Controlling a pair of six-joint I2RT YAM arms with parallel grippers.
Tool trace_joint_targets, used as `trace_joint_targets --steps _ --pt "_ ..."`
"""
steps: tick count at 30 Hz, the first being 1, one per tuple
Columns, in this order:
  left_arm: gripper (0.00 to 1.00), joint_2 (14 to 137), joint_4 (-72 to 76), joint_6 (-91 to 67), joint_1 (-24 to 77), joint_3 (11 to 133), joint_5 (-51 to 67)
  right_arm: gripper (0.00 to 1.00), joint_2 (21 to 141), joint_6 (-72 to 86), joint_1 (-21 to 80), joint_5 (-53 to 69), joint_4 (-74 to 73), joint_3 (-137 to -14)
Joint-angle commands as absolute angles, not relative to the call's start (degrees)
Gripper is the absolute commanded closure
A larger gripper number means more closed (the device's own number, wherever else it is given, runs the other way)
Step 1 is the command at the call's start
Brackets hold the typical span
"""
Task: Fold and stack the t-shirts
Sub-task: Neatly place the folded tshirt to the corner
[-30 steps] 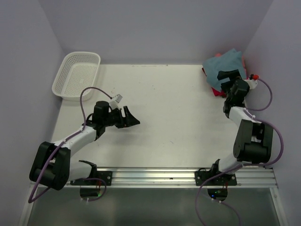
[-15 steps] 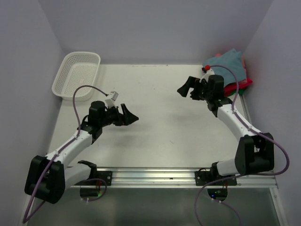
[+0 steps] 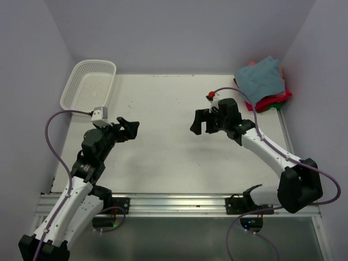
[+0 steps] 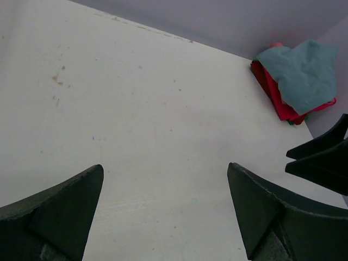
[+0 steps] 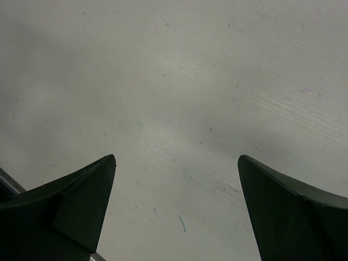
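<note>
item 1: dusty teal-blue soft cotton t-shirt (image 3: 262, 79), loosely folded. it lies on top of the pile in the far right corner of the pale table (image 3: 174, 109), close to the right wall. in the left wrist view one corner of it (image 4: 304, 70) droops over the layers beneath.

item 2: red folded cotton t-shirt (image 3: 274, 100), directly under the teal one, showing along the near edge of the pile. a thin green edge shows beneath it; a pink layer shows at the pile's far edge.

handling, as a judgement: light, limp and not fragile. cotton should cling to cotton, so the top shirt ought to drag the shirts below if pulled sideways. a pinch on 1 layer would probably let the fold fall open, so it is better to grip a folded edge through all its layers. take the near left edge, since the walls crowd the other 2 sides. lift, do not slide.

item 3: left gripper (image 3: 126, 127), fingers spread wide, holding nothing, over bare table on the left, well apart from the pile.

item 4: right gripper (image 3: 200, 123), fingers likewise spread and empty, over mid-table. it is the nearer of the 2 to the pile but not touching it.

item 5: white plastic mesh basket (image 3: 68, 87), far left corner, no shirt visible in it.
</note>
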State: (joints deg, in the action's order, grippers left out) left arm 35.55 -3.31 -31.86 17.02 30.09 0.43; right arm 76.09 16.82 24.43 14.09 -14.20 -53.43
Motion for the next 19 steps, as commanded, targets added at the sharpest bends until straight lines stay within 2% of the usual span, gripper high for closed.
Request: trace_joint_targets --steps 1,19 --pt "0.00 35.8 -6.8 -31.2 17.2 30.7 -3.1 0.01 75.3 14.8 25.9 9.1 -16.3 -53.9" --pt "0.00 39.1 -10.2 -30.5 17.2 34.3 -0.8 0.01 72.7 14.1 27.2 9.1 -20.4 -54.5"
